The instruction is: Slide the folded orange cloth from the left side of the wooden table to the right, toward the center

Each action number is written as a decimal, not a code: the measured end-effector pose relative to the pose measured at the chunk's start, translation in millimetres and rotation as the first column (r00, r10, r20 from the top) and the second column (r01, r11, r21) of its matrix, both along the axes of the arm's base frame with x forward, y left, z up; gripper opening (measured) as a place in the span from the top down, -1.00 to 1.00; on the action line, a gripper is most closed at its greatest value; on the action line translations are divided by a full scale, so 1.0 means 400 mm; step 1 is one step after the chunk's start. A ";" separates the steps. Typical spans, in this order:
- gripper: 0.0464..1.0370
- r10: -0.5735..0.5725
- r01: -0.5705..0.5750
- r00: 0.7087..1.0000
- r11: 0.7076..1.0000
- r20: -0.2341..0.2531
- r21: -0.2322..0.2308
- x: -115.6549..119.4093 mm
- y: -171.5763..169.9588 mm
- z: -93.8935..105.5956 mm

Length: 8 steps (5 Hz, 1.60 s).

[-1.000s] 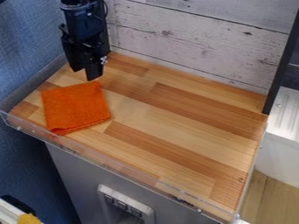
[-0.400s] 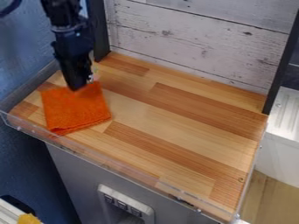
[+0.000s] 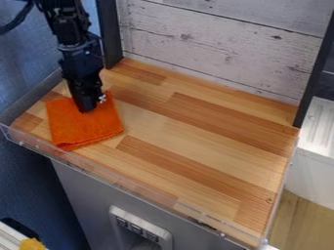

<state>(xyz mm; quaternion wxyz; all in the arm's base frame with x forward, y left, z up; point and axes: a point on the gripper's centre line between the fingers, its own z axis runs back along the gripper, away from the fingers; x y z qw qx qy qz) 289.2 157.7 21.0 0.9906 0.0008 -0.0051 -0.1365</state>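
Jaws of the black gripper [image 3: 85, 108], apart or together I cannot tell, point down at the orange cloth's [image 3: 83, 129] upper part, left of the frame; pressing too low could rumple it; pinching too high could miss its thin fabric.

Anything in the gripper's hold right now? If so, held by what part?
Can't tell. The gripper is down at the upper part of the orange cloth, which lies spread out; whether it pinches the fabric there isn't visible.
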 end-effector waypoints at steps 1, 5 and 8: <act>0.97 0.006 -0.006 1.000 1.000 -0.005 -0.003 -0.002 -0.001 -0.019; 0.97 0.177 -0.177 0.984 0.984 -0.011 0.008 0.014 -0.219 -0.033; 0.97 0.245 -0.245 0.969 0.969 -0.011 0.004 0.064 -0.392 -0.029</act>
